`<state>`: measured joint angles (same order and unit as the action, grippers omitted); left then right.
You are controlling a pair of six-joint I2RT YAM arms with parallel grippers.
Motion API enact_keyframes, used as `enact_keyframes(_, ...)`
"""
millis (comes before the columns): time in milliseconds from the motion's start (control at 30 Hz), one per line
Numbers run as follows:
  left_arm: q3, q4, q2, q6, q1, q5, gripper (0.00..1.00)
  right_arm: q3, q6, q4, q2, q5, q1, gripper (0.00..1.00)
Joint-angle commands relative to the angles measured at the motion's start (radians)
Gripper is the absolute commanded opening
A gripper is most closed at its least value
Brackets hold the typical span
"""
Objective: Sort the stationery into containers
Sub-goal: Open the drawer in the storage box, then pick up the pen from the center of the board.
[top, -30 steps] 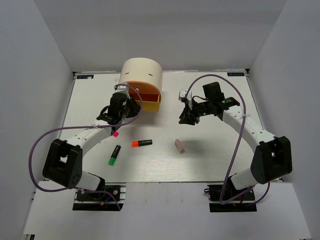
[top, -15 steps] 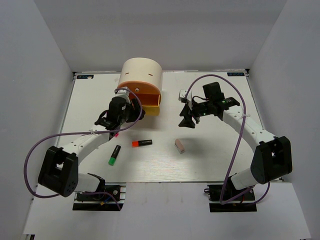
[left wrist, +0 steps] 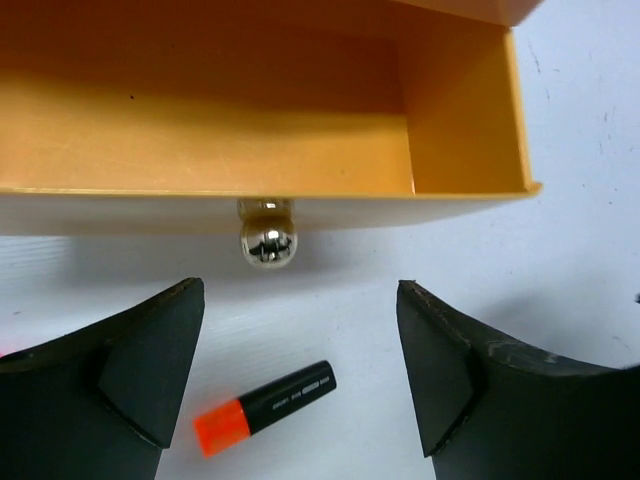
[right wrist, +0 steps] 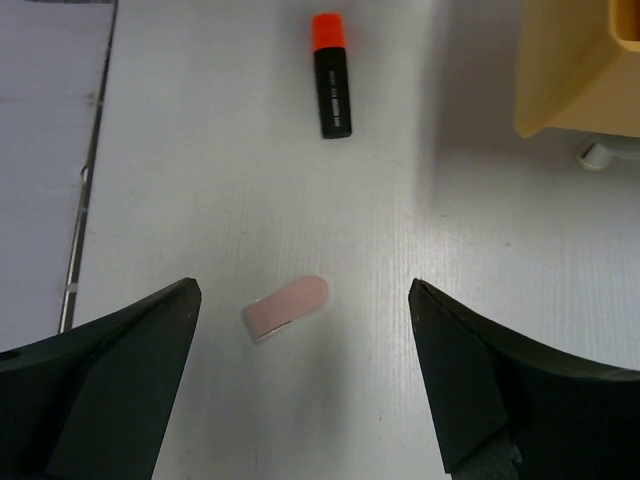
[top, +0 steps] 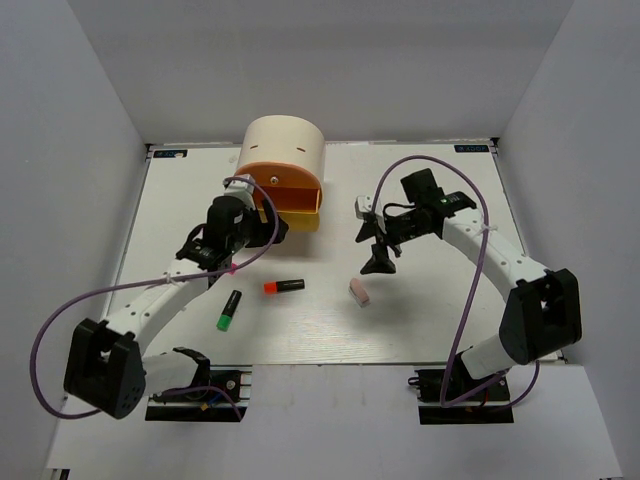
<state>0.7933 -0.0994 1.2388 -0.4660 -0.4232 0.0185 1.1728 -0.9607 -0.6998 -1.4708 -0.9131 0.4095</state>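
The cream cabinet stands at the back with its orange drawer shut and its yellow drawer pulled out. In the left wrist view the yellow drawer shows no stationery inside, and its round knob hangs in front. My left gripper is open just in front of the drawers, above the orange-red highlighter. The green highlighter lies further left. The pink highlighter peeks from under the left arm. My right gripper is open above the pink eraser.
White walls close in the table on three sides. Purple cables loop off both arms. The yellow drawer's corner juts into the right wrist view, with a small white thing beneath it.
Both grippers have opened wide. The left gripper has drawn back from the drawers toward the near left. The right gripper has moved toward the eraser.
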Motion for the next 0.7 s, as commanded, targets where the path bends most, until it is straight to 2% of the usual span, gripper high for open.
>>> enact_keyframes(0,-0.014,-0.075,-0.117,0.066,-0.005,0.014,0.88,0.088,-0.157,-0.150,-0.046,-0.058,0.025,0.90)
enact_keyframes(100,-0.032,-0.156,-0.182,0.096,-0.005,0.024,0.88,0.105,-0.184,-0.182,-0.077,-0.043,0.057,0.90)
enact_keyframes(167,-0.042,-0.200,-0.211,0.087,-0.005,0.024,0.84,0.085,-0.156,-0.121,-0.069,-0.012,0.093,0.79)
enact_keyframes(200,-0.054,-0.245,-0.226,0.075,-0.005,0.011,0.78,0.073,-0.142,-0.101,-0.071,0.038,0.110,0.73)
enact_keyframes(233,-0.054,-0.267,-0.258,0.055,-0.005,0.000,0.74,0.068,-0.133,-0.055,-0.071,0.051,0.133,0.59)
enact_keyframes(267,-0.069,-0.287,-0.275,0.037,-0.005,-0.009,0.69,0.065,-0.101,-0.025,-0.075,0.065,0.155,0.52)
enact_keyframes(300,-0.083,-0.328,-0.291,-0.006,-0.005,-0.032,0.55,0.068,-0.090,0.009,-0.080,0.106,0.179,0.44)
enact_keyframes(333,-0.092,-0.350,-0.320,-0.031,-0.005,-0.043,0.50,0.068,-0.066,0.020,-0.092,0.121,0.192,0.34)
enact_keyframes(433,-0.103,-0.448,-0.360,-0.129,-0.005,-0.081,0.43,0.085,-0.018,0.074,-0.117,0.200,0.261,0.32)
enact_keyframes(500,-0.103,-0.521,-0.380,-0.195,-0.005,-0.100,0.43,0.088,0.009,0.117,-0.138,0.252,0.316,0.40)
enact_keyframes(600,-0.114,-0.606,-0.409,-0.252,-0.005,-0.111,0.53,0.103,0.042,0.146,-0.177,0.328,0.389,0.52)
enact_keyframes(667,-0.123,-0.640,-0.440,-0.281,-0.005,-0.143,0.64,0.119,0.060,0.174,-0.207,0.382,0.443,0.59)
